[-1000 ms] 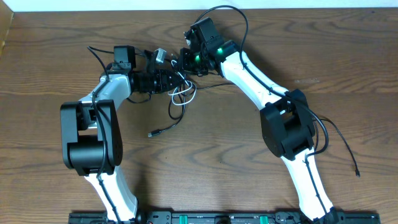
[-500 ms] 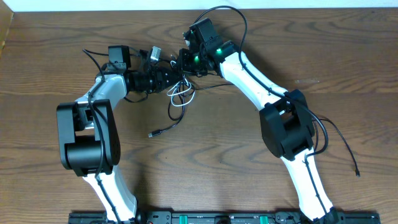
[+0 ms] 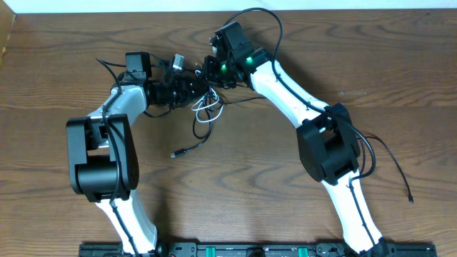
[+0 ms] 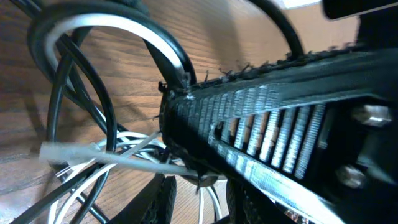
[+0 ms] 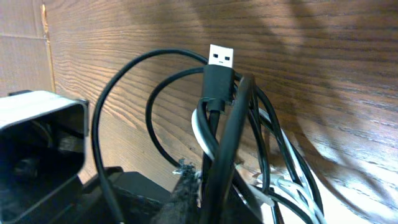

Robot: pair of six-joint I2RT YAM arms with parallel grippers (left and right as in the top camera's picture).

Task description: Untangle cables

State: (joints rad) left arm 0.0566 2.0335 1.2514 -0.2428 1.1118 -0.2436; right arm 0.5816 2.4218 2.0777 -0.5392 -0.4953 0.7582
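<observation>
cables [image 3: 206, 107]: black-and-white tangle, silver plug [image 5: 221, 57] upright | left hand [image 3: 191, 87]: part open at cables | right hand [image 3: 211, 75]: crowds same knot, grip unclear | surface [image 3: 250, 164]: brown wood

Black and white cables [image 3: 206, 108], brown wood-grain table [image 3: 250, 168].

Tabletop [image 3: 235, 164]: dark brown wood, grain running 9 to 3 o'clock. White strip [image 3: 143, 6] along the 12 o'clock edge. Tan cardboard piece [image 3: 6, 32] in the 10 o'clock corner. Right wrist view also shows cardboard at 10 o'clock, meeting the wood at a straight seam.
</observation>
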